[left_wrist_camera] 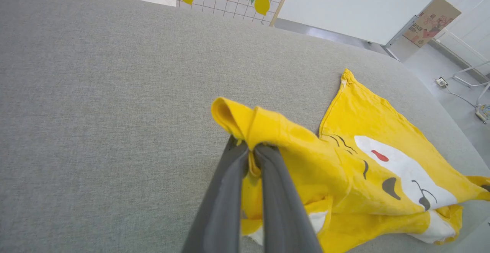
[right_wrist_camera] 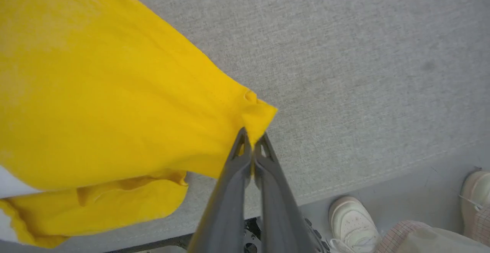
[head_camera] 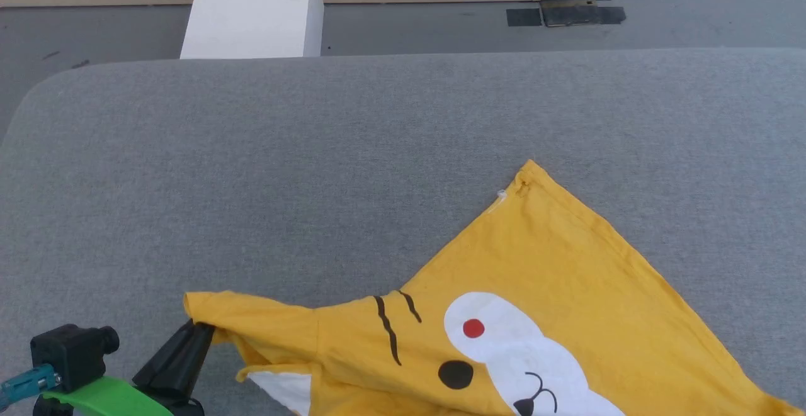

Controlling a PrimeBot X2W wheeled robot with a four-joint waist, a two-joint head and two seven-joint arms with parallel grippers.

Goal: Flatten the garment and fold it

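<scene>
**Both grippers are holding the yellow garment**

In the head view, the garment (head_camera: 567, 265) is lying print-up on the near right part of the grey padded surface (head_camera: 315, 151). The left gripper (head_camera: 200, 328) is touching the garment's left tip.

In the left wrist view, the left gripper (left_wrist_camera: 250, 151) is squeezing a fold of the yellow cloth between its fingers, and this fold is sitting a little raised.

In the right wrist view, the right gripper (right_wrist_camera: 250, 140) is pinching a yellow corner near the surface's edge. A person's white shoe (right_wrist_camera: 352, 218) is standing on the floor beyond.
</scene>
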